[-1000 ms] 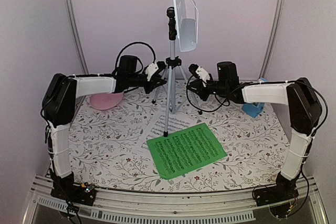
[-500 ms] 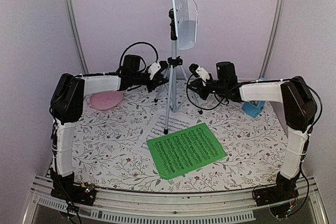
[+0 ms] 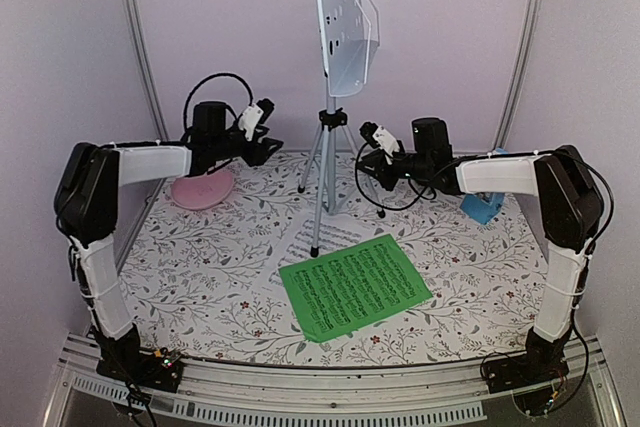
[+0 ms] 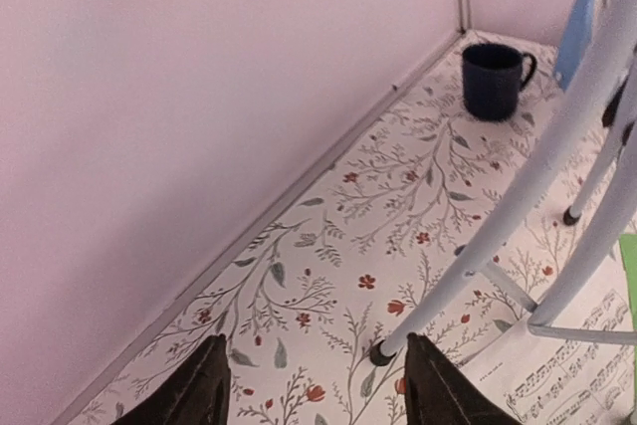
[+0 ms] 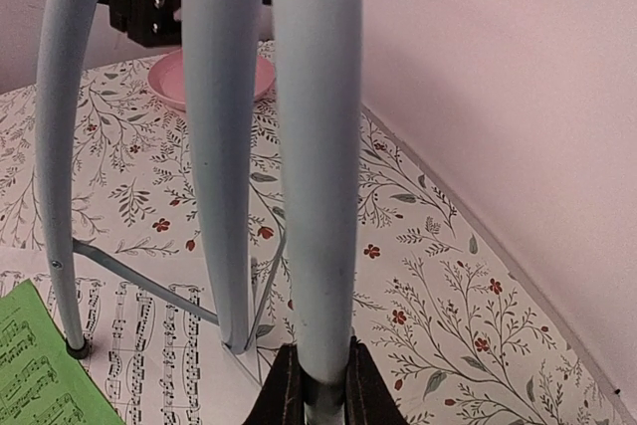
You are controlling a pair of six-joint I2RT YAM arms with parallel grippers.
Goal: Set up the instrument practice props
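Observation:
The music stand [image 3: 345, 32], a pale perforated desk on a silver tripod, stands upright at the back centre. My right gripper [image 3: 364, 165] is shut on its right leg, and in the right wrist view the leg [image 5: 318, 146] runs up from between the pinched fingers [image 5: 317, 390]. My left gripper [image 3: 265, 150] hangs open to the left of the tripod, touching nothing. In the left wrist view its gap [image 4: 317, 390] frames bare cloth, with a leg's foot [image 4: 381, 352] just beside it. A green sheet-music page [image 3: 355, 285] lies over a white page [image 3: 300, 239]. The light-blue metronome [image 3: 484, 205] stands at the right.
A pink plate [image 3: 203, 190] lies under my left forearm at the back left. A dark blue mug [image 4: 495, 81] stands in the far corner by the back wall. Metal frame posts [image 3: 135, 37] rise on both sides, and the wall is close behind the tripod.
My left gripper has opened, let go of the tripod leg and drawn back to the left. The stand's desk has shifted slightly. My right gripper keeps its hold on the leg.

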